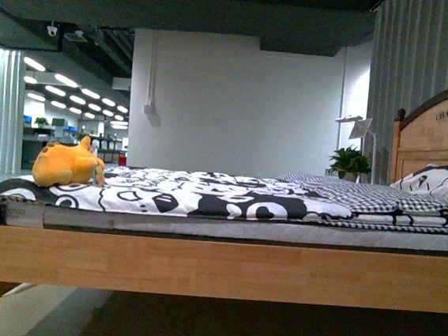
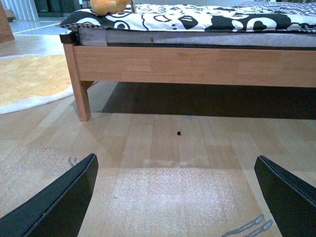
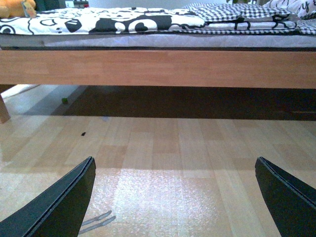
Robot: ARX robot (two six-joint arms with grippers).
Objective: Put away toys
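An orange-yellow plush toy [image 1: 65, 165] lies on the near left corner of the bed, on the black-and-white cartoon cover [image 1: 205, 194]. The left wrist view catches its lower part [image 2: 109, 6] at the frame's edge, and the right wrist view shows a bit of the toy [image 3: 15, 7] in its corner. My left gripper [image 2: 175, 197] hangs open over bare wooden floor, well short of the bed. My right gripper [image 3: 175, 197] is open too, low over the floor facing the bed's side rail. Neither gripper shows in the front view.
The wooden bed frame [image 1: 214, 266] spans the front view, with dark space beneath it. A checked blanket [image 1: 364, 196], pillows [image 1: 444, 185] and a wooden headboard [image 1: 442, 125] are at the right. A yellow rug [image 2: 24, 79] lies left of the bed leg [image 2: 81, 98].
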